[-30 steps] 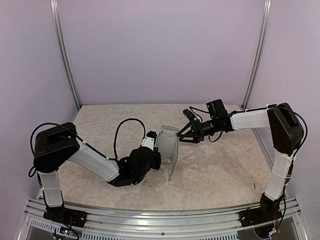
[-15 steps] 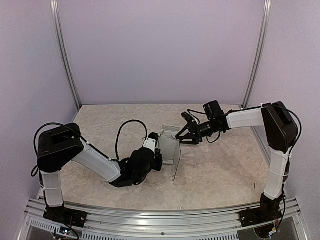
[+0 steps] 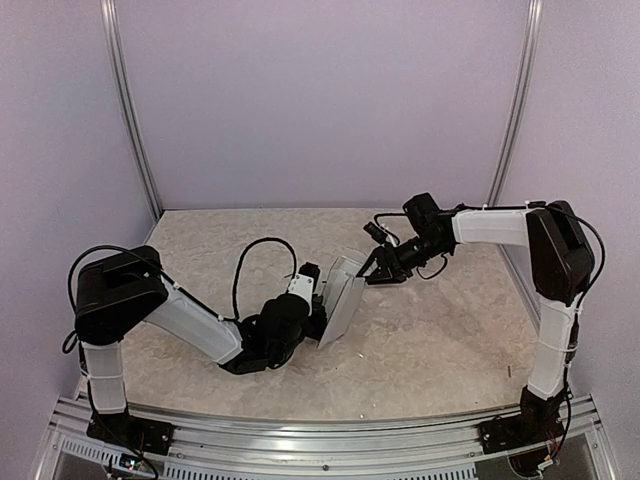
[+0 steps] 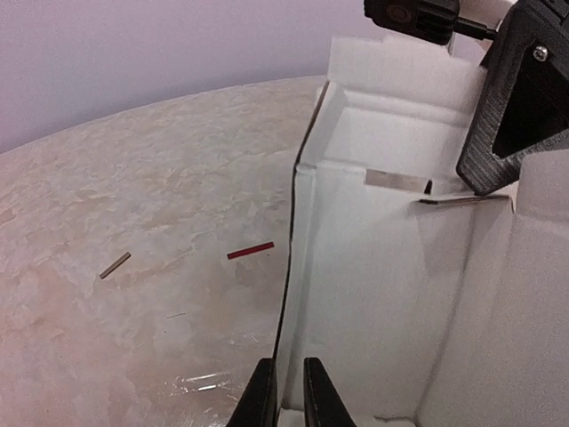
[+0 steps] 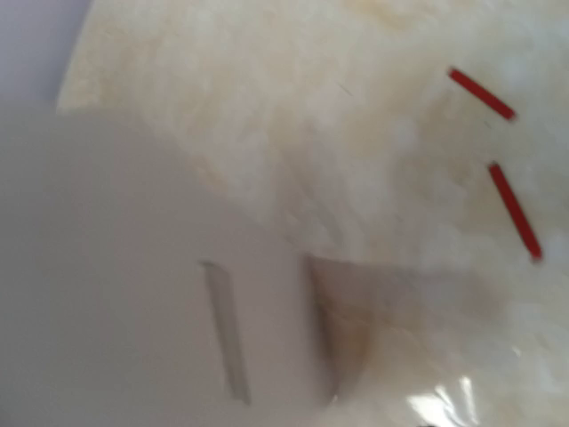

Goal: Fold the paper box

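Whereas a second ago the paper box (image 3: 338, 300) stood nearly upright, it now leans over the counter (image 3: 440, 330), long axis tilted, top end toward the right jaws, which spread wide at its upper flap; the left jaws, narrow, pinch its side wall near the bottom.

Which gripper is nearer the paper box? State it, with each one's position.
Left. The left gripper is pinched on a side wall of the paper box; the right gripper, open, sits at its top flap, contact unclear.
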Robot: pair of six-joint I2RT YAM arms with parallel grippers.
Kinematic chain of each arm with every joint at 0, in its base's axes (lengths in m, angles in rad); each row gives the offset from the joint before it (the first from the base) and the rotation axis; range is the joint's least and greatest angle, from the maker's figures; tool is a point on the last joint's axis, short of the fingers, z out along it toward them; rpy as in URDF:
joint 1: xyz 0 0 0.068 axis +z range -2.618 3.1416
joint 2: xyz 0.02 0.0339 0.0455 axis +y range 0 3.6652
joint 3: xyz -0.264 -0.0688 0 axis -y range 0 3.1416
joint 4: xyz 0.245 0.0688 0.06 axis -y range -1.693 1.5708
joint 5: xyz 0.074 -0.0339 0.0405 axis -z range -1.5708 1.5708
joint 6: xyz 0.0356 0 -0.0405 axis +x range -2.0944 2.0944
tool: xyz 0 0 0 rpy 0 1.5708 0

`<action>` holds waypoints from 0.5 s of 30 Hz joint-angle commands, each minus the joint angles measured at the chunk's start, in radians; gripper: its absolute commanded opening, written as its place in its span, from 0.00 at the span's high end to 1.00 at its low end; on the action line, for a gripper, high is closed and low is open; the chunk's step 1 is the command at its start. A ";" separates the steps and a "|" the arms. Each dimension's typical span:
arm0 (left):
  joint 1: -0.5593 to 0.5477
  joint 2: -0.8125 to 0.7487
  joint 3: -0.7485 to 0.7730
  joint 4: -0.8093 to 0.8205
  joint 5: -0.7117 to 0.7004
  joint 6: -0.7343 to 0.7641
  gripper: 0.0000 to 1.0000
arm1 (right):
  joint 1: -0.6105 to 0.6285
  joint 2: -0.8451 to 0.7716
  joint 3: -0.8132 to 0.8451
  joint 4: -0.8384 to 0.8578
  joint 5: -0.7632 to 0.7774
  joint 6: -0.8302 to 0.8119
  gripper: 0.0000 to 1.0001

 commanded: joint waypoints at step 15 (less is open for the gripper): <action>-0.012 -0.112 0.021 -0.140 -0.083 0.148 0.74 | -0.052 -0.065 0.038 -0.203 0.148 -0.223 0.38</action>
